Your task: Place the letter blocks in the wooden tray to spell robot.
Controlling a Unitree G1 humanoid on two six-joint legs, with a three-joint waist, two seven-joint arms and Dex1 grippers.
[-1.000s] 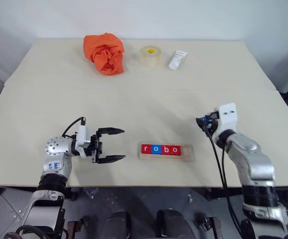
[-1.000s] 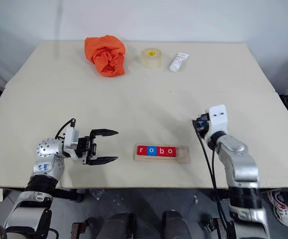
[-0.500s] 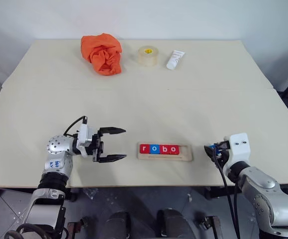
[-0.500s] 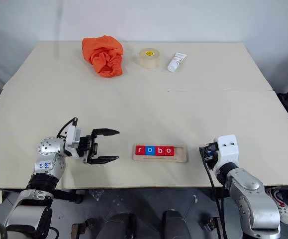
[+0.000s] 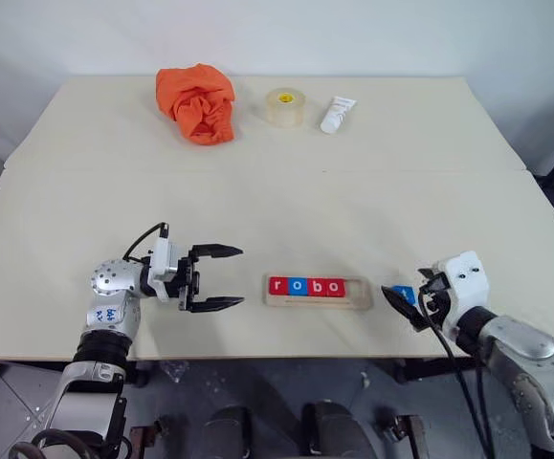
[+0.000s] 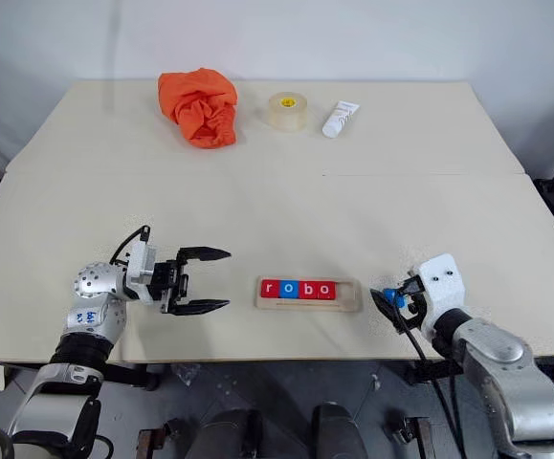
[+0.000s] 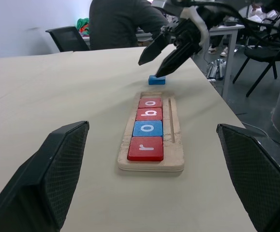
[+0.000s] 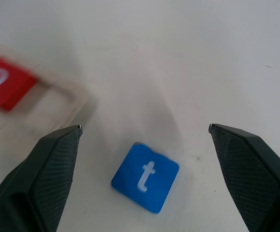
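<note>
Head views: wooden tray point(image 5: 358, 302) lies near the table's front edge, long axis running left–right. Four letter blocks sit in it reading r-o-b-o point(image 5: 306, 286); the slot at its right end is bare. The blue "t" block point(image 5: 405, 294) lies flat on the table just beside that right end, outside the tray. The right gripper point(image 5: 408, 301) hovers at the block, fingers spread wide, nothing held. The left gripper point(image 5: 221, 278) is on the tray's far side, well apart from the "t", jaws wide and empty, pointing level toward the tray.

Left wrist view: looking down the tray's length — r nearest, the bare slot farthest, the "t" block point(image 7: 156, 79) beyond it with the right gripper poised just above.

Right wrist view: "t" block point(image 8: 145, 177) sits between the open fingers point(image 8: 38, 179), not touched; the tray's empty end is close by.

Judgement: the right arm is much the nearer; the block needs only a short carry leftward into the last slot.
</note>
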